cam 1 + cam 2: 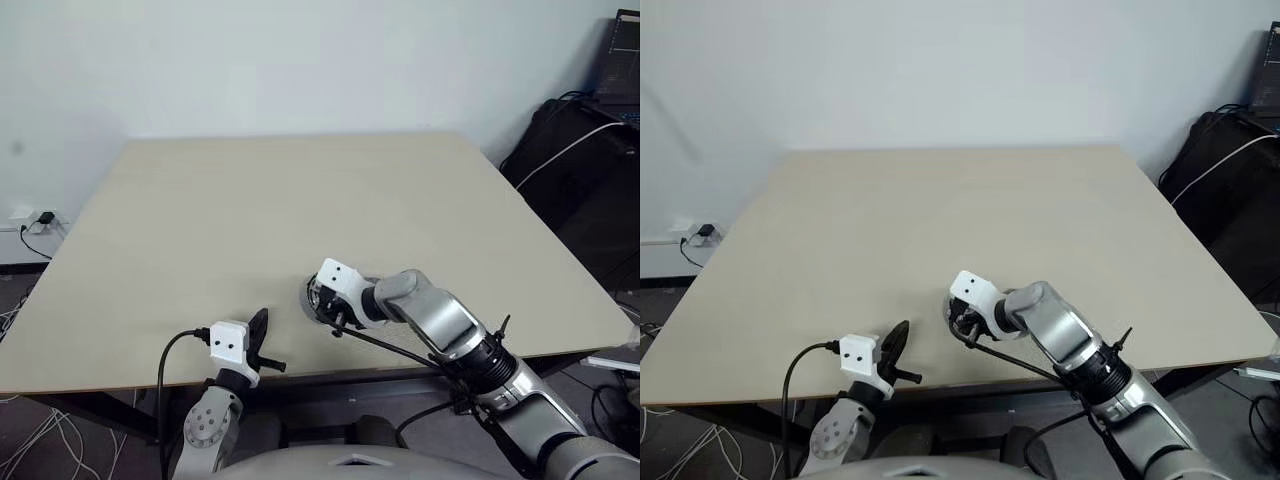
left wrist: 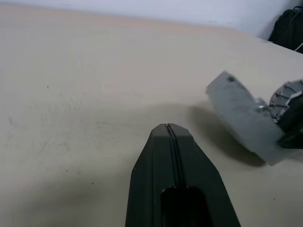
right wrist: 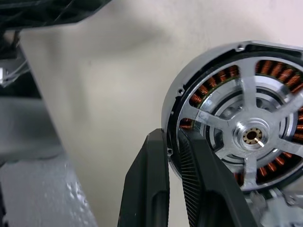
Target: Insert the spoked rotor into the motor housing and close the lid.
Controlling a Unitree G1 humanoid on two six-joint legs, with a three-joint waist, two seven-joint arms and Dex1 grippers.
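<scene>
Up front in the left eye view, the right gripper (image 1: 322, 300) pinches the motor housing (image 1: 316, 297) at its tips, just above the surface (image 1: 300, 200), while the left gripper (image 1: 258, 335) sits pressed together well aside. Through the left wrist view, both black fingers (image 2: 165, 156) meet. Close in the right wrist view, the fingers (image 3: 189, 161) clamp the housing's rim, the spoked rotor (image 3: 251, 137) seated inside the copper windings.

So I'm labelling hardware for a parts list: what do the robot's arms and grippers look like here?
Both arms are silver-grey metal with rounded joints. Each wrist carries a white angular block with small dark dots. The left gripper and right gripper have black tapered fingers; the right's inner pads are finely ribbed. Black cables run along both arms.
</scene>
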